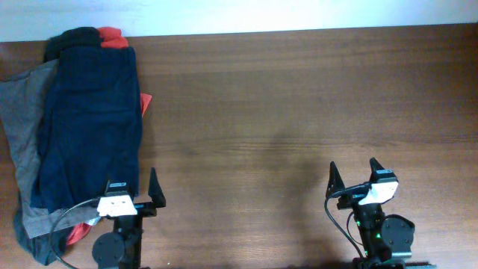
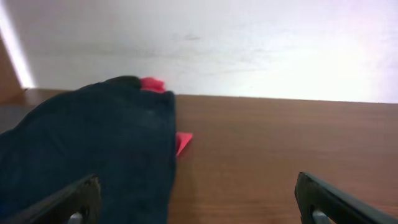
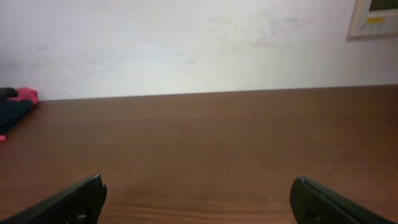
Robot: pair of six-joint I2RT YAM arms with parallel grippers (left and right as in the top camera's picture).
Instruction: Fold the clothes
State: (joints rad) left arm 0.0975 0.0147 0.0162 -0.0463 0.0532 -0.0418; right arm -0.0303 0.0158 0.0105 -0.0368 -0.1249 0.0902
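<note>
Overhead, the clothes lie in one heap along the table's (image 1: 299, 97) 9 o'clock side, running from its 11 o'clock corner down to about 8 o'clock. The navy shorts (image 1: 93, 123) lie on top, long and flat. The grey shorts (image 1: 26, 119) stick out from under them at their 9 o'clock side. A black garment (image 1: 71, 37) and the red-orange top (image 1: 112, 35) peek out at the far end, and more red shows at the near end.

The left gripper (image 1: 132, 183) sits at the heap's 5 o'clock corner with its fingers spread wide and nothing between them. One finger overlaps the near hem of the navy shorts and the other stands over bare wood. I cannot tell whether the finger touches the cloth.

In the left wrist view the navy shorts (image 2: 93, 143) fill the 9 o'clock half and run under the left finger (image 2: 68, 199). Scraps of the red-orange top (image 2: 152, 84) show at their far edge and beside their right edge. The left gripper (image 2: 199, 205) shows the navy shorts' edge and wood through its gap.

The right gripper (image 1: 352, 168) is at the table's 5 o'clock, well apart from the heap, which lies toward its 10 o'clock. Its fingers (image 3: 68, 199) are also spread and hold nothing. In the right wrist view only a dark and red tip of the clothes (image 3: 15, 102) shows at the 9 o'clock edge.

A pale wall panel (image 3: 376, 15) at 1 o'clock in that view carries a small yellow strip, too blurred to read.
</note>
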